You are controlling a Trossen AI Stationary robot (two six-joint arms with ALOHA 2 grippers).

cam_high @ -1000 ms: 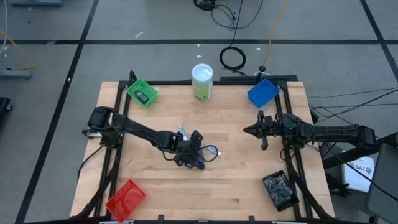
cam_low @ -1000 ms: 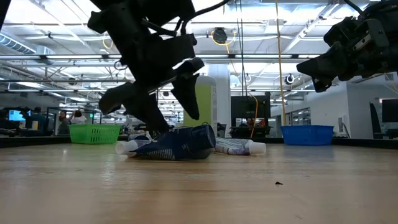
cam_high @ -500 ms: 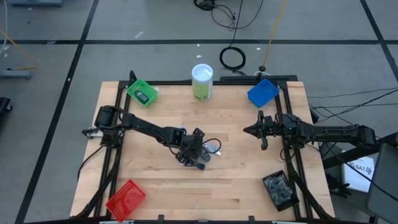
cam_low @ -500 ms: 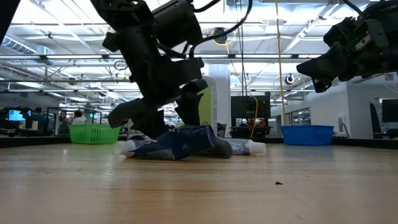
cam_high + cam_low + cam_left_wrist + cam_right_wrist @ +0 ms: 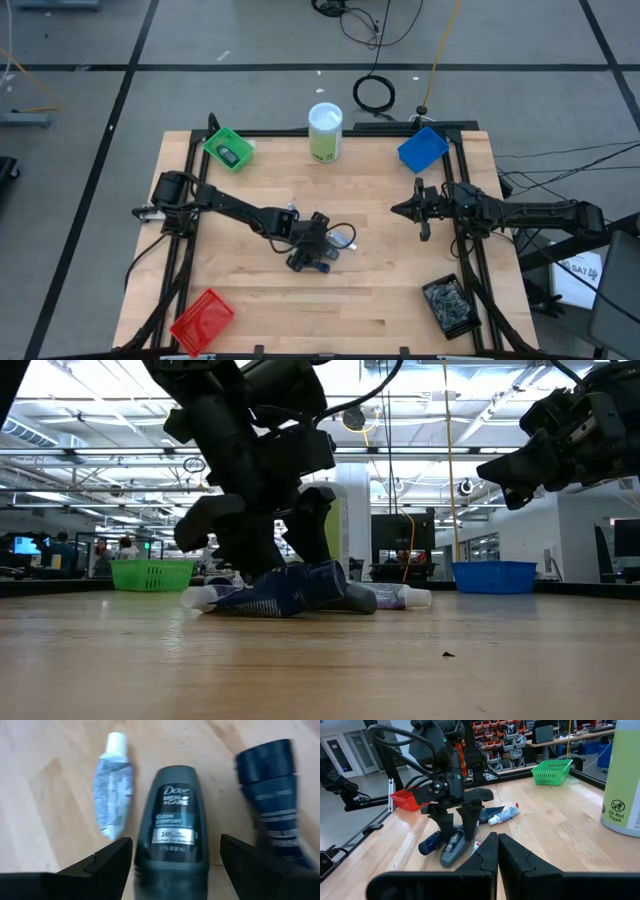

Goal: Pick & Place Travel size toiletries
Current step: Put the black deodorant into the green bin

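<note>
Several travel toiletries lie in a cluster at the table's middle. They include a dark oblong roll-on bottle (image 5: 172, 827), two blue-and-white tubes (image 5: 114, 785) and a dark blue striped tube (image 5: 272, 795). All lie flat on their sides. My left gripper (image 5: 175, 845) is open and low over the cluster (image 5: 320, 248), pointing down, with one finger on each long side of the dark bottle. It also shows in the low view (image 5: 270, 555). My right gripper (image 5: 398, 210) is shut and empty, hovering above the table's right half. My left gripper's fingers (image 5: 107, 862) stand close beside the dark bottle's two long sides, coming from above and lying across it. The bottle lies flat on the table. I cannot tell whether a finger touches it.
A green bin (image 5: 229, 148) stands at the far left, a blue bin (image 5: 422, 148) at the far right, a red bin (image 5: 203, 318) at the near left and a dark bin (image 5: 452, 303) holding small items at the near right. A tall white-and-green canister (image 5: 325, 131) stands at the far middle.
My left gripper has moved a little toward the table's right edge and gone down. Its open fingers now stand low on either side of the dark bottle.
</note>
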